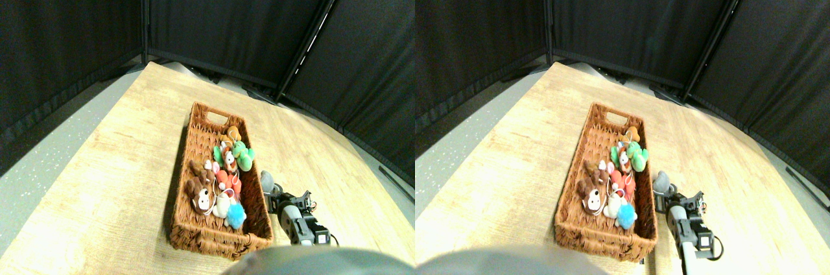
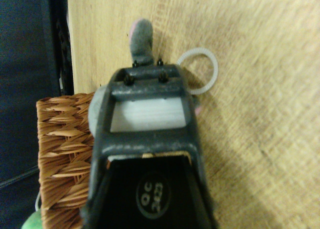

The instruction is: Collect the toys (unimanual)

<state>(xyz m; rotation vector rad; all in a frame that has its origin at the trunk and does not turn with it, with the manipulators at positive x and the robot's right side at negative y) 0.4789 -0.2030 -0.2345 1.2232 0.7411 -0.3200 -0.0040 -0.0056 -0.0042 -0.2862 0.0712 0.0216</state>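
Most toys (image 1: pixel 224 174) are found collected in the basket (image 1: pixel 194 223). One grey toy (image 1: pixel 266 180) is left on the table (image 1: pixel 117 178), just beside the basket, at the gripper (image 1: pixel 272 191). Whether it is gripped cannot be told.

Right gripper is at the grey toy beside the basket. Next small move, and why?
Probably lift the small grey plush toy and carry it over the long brown wicker basket's rim: it lies outside on the wooden table, at the right gripper; the other toys are already inside.
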